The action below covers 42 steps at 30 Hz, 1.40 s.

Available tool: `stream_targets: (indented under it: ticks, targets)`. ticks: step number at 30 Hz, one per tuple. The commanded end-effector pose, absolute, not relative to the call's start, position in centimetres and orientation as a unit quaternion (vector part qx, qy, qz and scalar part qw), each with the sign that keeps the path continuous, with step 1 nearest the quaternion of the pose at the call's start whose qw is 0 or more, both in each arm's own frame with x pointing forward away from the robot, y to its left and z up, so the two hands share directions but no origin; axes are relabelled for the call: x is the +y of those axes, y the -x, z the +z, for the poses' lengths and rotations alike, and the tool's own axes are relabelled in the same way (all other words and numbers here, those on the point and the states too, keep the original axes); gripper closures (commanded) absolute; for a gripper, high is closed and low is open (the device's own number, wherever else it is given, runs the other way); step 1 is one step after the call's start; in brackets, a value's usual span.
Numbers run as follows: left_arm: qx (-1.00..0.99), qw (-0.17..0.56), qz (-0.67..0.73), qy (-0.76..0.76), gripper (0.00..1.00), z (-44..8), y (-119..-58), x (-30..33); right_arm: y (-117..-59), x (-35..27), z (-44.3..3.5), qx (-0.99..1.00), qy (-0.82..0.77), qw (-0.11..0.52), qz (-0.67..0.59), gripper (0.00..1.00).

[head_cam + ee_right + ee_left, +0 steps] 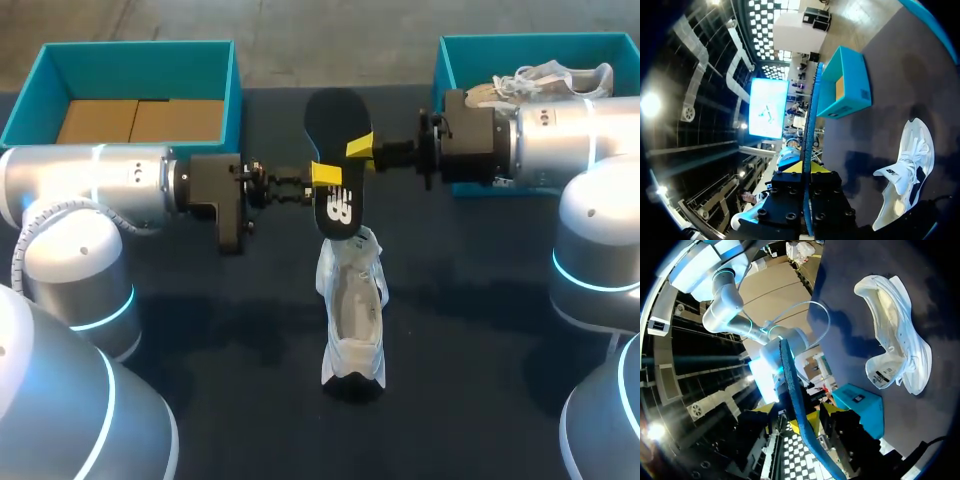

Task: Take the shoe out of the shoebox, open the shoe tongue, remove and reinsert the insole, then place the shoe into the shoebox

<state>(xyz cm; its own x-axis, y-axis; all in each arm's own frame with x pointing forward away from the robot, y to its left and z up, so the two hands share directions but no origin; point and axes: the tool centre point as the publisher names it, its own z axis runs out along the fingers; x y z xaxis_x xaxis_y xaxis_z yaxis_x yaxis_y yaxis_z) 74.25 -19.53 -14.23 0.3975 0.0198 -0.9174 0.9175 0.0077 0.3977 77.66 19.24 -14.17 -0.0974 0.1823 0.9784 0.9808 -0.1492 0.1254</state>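
— Where's your insole (pixel 338 115)?
— Clamped from both sides by your left gripper (pixel 326 174) and right gripper (pixel 360 148). The shoe (pixel 352 305) lies on the table (pixel 200 330) just below, lengthwise in line with it.

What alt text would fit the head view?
The left end effector and right end effector grip a black insole from two sides, near a white shoe on the table. A teal shoebox stands at each far corner.

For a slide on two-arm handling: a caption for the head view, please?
Left gripper and right gripper both hold the black insole; the white shoe rests on the table.
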Motion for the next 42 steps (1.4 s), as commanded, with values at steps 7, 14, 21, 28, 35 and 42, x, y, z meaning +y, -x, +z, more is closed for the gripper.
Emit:
stream_targets:
  ticks: [7,14,21,28,35,42]
  targets:
    - [0.435,0.555,-0.370,-0.605,0.00,-13.0,-74.4,-16.1,-77.1,19.1,-15.5,-0.537,0.548,0.386,-0.512,1.00]
    - [0.482,0.520,-0.367,-0.602,0.00,-12.8,-74.8,-13.6,-76.4,19.0,-17.0,-0.541,0.550,0.390,-0.504,1.00]
    - [0.537,0.420,-0.366,-0.634,0.00,-11.9,-75.5,-12.3,-76.1,19.1,-17.5,-0.548,0.551,0.392,-0.492,1.00]
    - [0.550,0.392,-0.334,-0.658,0.00,-11.6,-75.7,-12.1,-76.0,19.1,-17.5,-0.550,0.549,0.395,-0.490,1.00]
    - [0.550,0.392,-0.334,-0.658,0.00,-11.6,-75.7,-12.1,-76.0,19.1,-17.5,-0.550,0.549,0.395,-0.490,1.00]
    - [0.602,0.340,-0.330,-0.643,0.00,-10.3,-78.4,-11.7,-76.0,19.1,-17.5,-0.550,0.549,0.395,-0.490,1.00]
